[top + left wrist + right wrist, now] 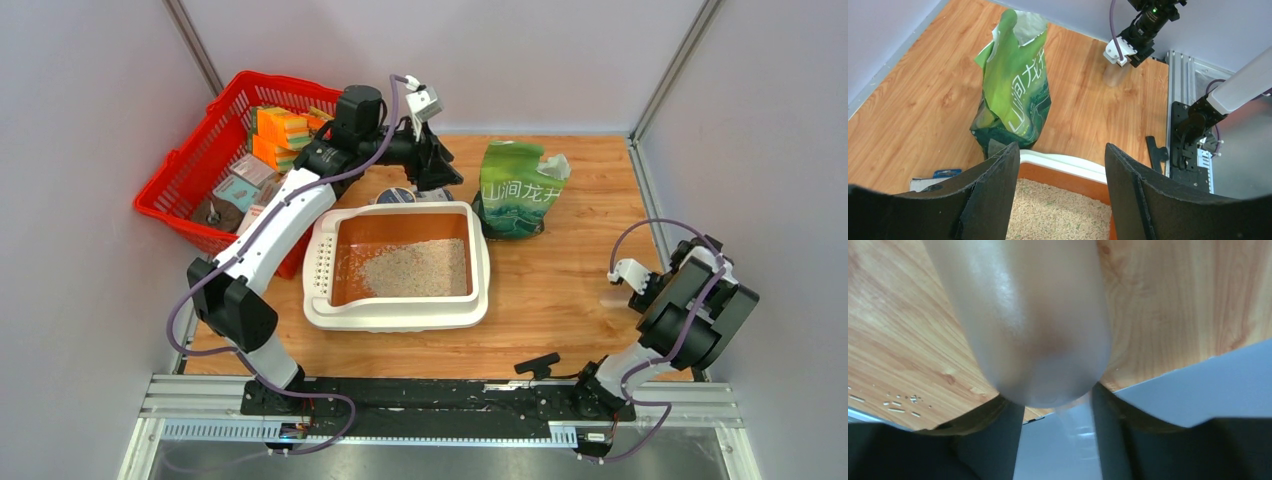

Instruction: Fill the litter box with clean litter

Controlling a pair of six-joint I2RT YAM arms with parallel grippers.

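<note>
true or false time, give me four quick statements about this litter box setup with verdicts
1. The litter covers only part of the litter box floor. True.
2. The green bag lies inside the red basket. False: it stands on the table beside the box.
3. The left end effector is open and empty. True.
4. The right end effector holds nothing. True: it is only closing around a clear scoop.

Glossy plastic litter box [400,318], translucent plastic scoop [1038,330], smooth wood-grain table [560,290].
</note>
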